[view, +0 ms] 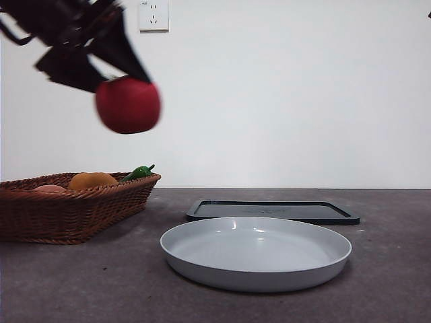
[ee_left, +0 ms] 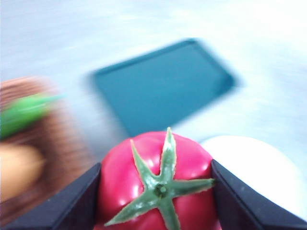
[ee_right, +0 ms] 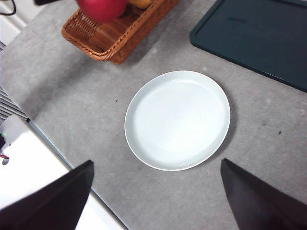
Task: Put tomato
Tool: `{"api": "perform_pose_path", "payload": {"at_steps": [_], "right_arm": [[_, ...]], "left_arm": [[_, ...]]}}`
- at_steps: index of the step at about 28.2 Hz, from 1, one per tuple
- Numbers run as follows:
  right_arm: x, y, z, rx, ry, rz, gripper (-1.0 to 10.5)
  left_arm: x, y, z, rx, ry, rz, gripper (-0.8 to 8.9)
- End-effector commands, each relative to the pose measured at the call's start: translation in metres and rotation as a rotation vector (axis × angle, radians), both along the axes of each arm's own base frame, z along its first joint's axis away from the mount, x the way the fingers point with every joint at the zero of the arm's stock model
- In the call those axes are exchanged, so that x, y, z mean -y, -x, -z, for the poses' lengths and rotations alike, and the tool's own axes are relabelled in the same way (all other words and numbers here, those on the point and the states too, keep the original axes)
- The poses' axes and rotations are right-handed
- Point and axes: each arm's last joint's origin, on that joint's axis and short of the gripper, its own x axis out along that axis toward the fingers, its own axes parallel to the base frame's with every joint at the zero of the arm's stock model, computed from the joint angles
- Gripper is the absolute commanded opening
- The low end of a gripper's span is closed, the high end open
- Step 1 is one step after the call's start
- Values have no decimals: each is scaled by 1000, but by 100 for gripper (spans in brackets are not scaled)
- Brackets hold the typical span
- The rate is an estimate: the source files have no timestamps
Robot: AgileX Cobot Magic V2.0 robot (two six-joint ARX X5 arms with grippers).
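Glossy red tomato point(view: 128, 105) held aloft, green calyx showing.

The right gripper point(ee_right: 156, 196) has its 2 black jaws spread wide, well above a grey table point(ee_right: 72, 91). Between them lies an empty white plate point(ee_right: 177, 120). A dark tray point(ee_right: 259, 36) sits near it. The tomato point(ee_right: 102, 8) hangs over a wicker basket point(ee_right: 115, 33) holding an orange fruit point(ee_right: 140, 3).

Glossy smooth tomato point(view: 128, 105); woven wicker basket point(view: 74, 205), glazed smooth plate point(view: 256, 253); matt dark tray point(view: 273, 211)
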Motion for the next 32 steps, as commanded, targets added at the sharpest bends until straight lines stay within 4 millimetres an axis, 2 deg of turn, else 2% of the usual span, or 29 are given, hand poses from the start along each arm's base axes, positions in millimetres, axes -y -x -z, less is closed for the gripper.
{"api": "perform_pose_path", "payload": {"at_steps": [1, 9, 12, 16, 22, 26, 27, 28, 30, 31, 32], "right_arm": [[-1, -1, -6, 20, -7, 1, 421], [-1, -1, -6, 20, -7, 1, 421], [-1, -1, -6, 20, -7, 1, 421], [-1, -1, -6, 20, -7, 1, 421], [-1, -1, -6, 20, -7, 1, 421], [-1, -1, -6, 20, -7, 1, 421], [-1, -1, -6, 20, -7, 1, 421], [-1, -1, -6, 20, -7, 1, 421], [-1, -1, -6, 19, -7, 1, 421], [-1, -1, -6, 19, -7, 1, 421], [-1, -1, -6, 20, -7, 1, 421]], "left_arm": [[23, 4, -2, 0, 17, 75, 177], [79, 14, 14, 11, 23, 249, 177], [95, 15, 28, -18, 4, 294, 177], [120, 12, 61, -73, -37, 348, 177], [138, 3, 102, -126, -90, 371, 178], [140, 2, 111, -151, -104, 372, 188], [140, 2, 111, -152, -105, 372, 198], [140, 2, 112, -156, -106, 373, 248], [140, 3, 112, -168, -108, 369, 425], [140, 3, 112, -170, -108, 369, 473], [140, 3, 112, -170, -106, 368, 478]]}}
